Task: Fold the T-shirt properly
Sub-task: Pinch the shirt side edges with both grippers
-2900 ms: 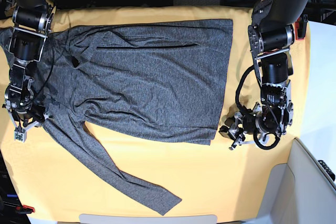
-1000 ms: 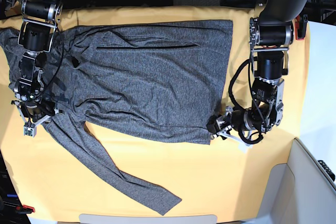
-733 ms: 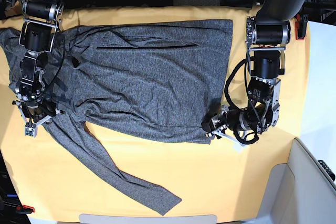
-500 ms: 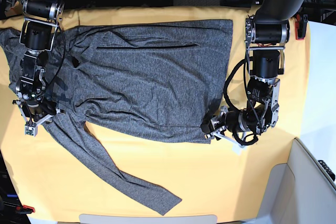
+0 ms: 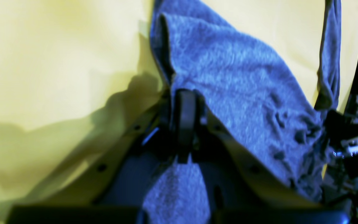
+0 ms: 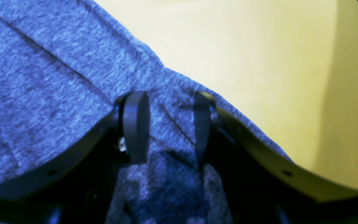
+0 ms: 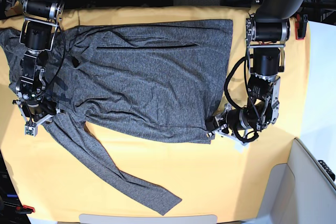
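- T-shirt [image 7: 152, 85]: flat on yellow cloth [image 7: 220, 182], long axis left-right in base view, hem toward left gripper [image 7: 212, 128].
- Left gripper: fingers pinching hem corner.
- Right gripper [image 7: 32, 121]: fingers spread, straddling shoulder fabric.

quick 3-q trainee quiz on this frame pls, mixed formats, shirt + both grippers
1. True or false: the left gripper is shut on the T-shirt.
2. Which part of the shirt does the right gripper straddle? A) the hem corner B) the cloth where the near sleeve meets the body C) the far cuff
3. Fill in: the shirt lies on a ___ cloth.

Key: 1 true, pinching the hem corner; 2 B, with its jaws apart; 3 yellow.
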You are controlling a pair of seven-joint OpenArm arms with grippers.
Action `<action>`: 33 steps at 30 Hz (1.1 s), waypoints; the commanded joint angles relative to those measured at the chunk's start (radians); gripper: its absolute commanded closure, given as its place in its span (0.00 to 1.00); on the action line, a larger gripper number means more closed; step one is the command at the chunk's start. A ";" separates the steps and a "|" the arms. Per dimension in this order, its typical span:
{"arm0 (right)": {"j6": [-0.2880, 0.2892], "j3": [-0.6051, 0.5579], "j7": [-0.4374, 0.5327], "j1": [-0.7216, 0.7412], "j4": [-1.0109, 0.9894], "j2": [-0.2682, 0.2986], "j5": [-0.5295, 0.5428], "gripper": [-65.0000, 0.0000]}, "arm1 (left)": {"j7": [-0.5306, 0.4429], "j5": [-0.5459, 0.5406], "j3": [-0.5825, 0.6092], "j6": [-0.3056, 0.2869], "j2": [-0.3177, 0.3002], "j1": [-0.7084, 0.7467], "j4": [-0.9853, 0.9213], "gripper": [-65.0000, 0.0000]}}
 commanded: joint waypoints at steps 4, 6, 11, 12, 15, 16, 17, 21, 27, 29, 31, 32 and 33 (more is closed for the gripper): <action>0.007 0.003 -0.017 0.018 0.012 0.010 0.004 0.63 | -0.030 -0.010 -0.001 -0.001 -0.006 0.000 0.014 0.99; 0.007 0.003 -0.019 0.023 0.012 0.016 0.006 0.63 | -0.032 -0.010 -0.001 0.000 -0.006 0.008 0.014 0.99; 0.047 0.004 -0.025 0.043 0.009 0.065 0.069 0.62 | -0.030 -0.010 -0.001 0.000 -0.006 0.009 0.014 0.99; 0.065 0.004 -0.030 0.049 0.006 0.082 0.096 0.62 | -0.030 -0.010 -0.001 0.000 -0.006 0.009 0.014 0.99; 0.096 0.004 -0.064 0.066 0.006 0.122 0.152 0.60 | -0.030 -0.010 -0.001 0.000 -0.006 0.009 0.014 0.99; 0.103 0.003 -0.073 0.078 0.006 0.130 0.165 0.58 | -0.030 -0.010 -0.001 0.000 -0.006 0.009 0.014 0.99; 0.111 0.003 -0.082 0.084 0.004 0.142 0.179 0.53 | -0.030 -0.010 -0.001 0.000 -0.006 0.009 0.014 0.99; 0.152 -0.005 -0.088 0.086 0.003 0.177 0.205 0.34 | -0.030 -0.010 -0.001 0.000 -0.006 0.009 0.014 0.99; 0.291 0.003 -0.083 0.087 -0.092 0.182 0.211 0.32 | -0.030 -0.010 0.001 0.000 -0.006 0.009 0.014 0.99; 0.292 0.003 -0.082 0.095 -0.118 0.182 0.211 0.32 | -0.030 -0.010 0.001 -0.001 -0.008 0.009 0.014 0.99; 0.292 0.003 -0.079 0.095 -0.132 0.182 0.211 0.32 | -0.030 -0.010 0.001 -0.003 -0.008 0.009 0.018 0.99; 0.291 0.003 -0.079 0.093 -0.134 0.182 0.211 0.32 | -0.030 -0.010 0.001 -0.003 -0.008 0.009 0.018 0.99; 0.289 0.004 -0.079 0.093 -0.134 0.183 0.211 0.32 | -0.030 -0.010 0.001 -0.003 -0.008 0.009 0.018 0.99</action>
